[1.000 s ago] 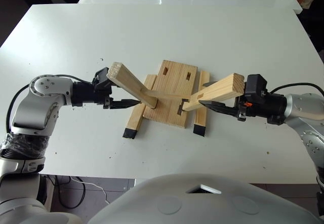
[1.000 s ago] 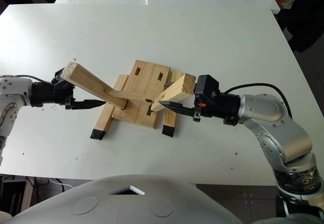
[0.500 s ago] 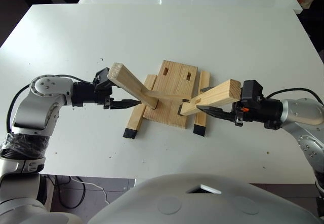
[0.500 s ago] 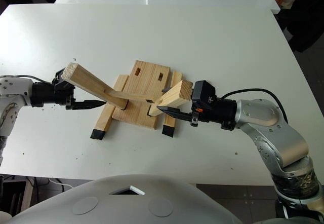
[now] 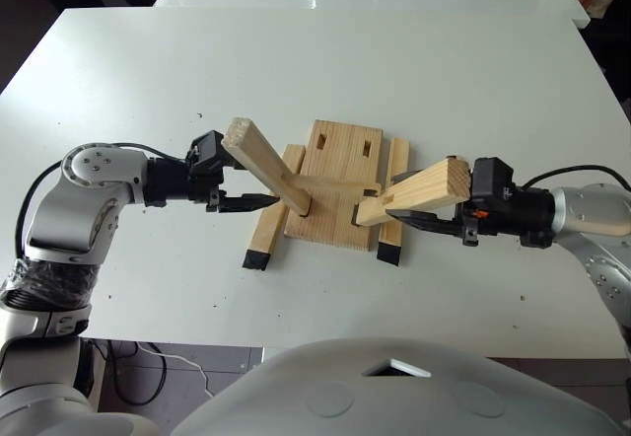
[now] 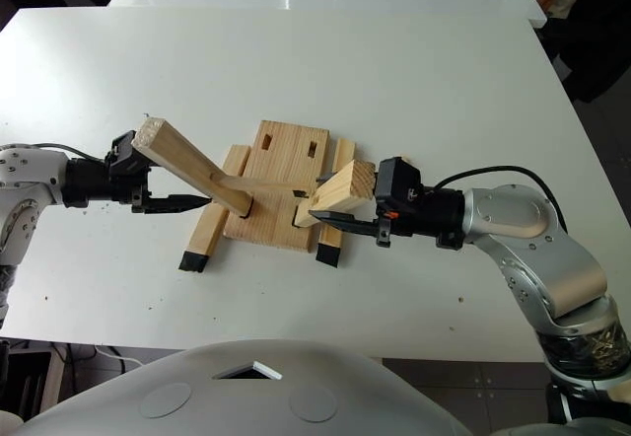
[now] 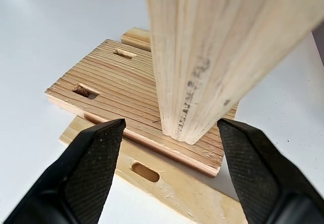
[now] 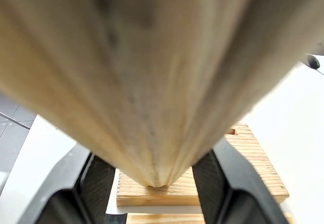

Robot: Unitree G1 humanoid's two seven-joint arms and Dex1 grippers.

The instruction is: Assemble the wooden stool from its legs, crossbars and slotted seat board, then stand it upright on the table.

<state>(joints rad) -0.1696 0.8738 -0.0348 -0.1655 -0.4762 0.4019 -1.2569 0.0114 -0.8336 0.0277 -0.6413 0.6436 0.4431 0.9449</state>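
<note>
Leg feet are hidden where they meet the slotted seat board [image 5: 340, 155].
The board lies flat mid-table [image 5: 315, 61] on two black-tipped legs [image 5: 264, 231], its far slots [image 5: 366, 147] open. The left gripper [image 5: 258, 199] is part open at the left leg [image 5: 266, 165] and the right gripper [image 5: 406, 216] pinches the right leg [image 5: 419, 189], both legs tilted outward.

text: none legible | labels: none | numbers: none
</note>
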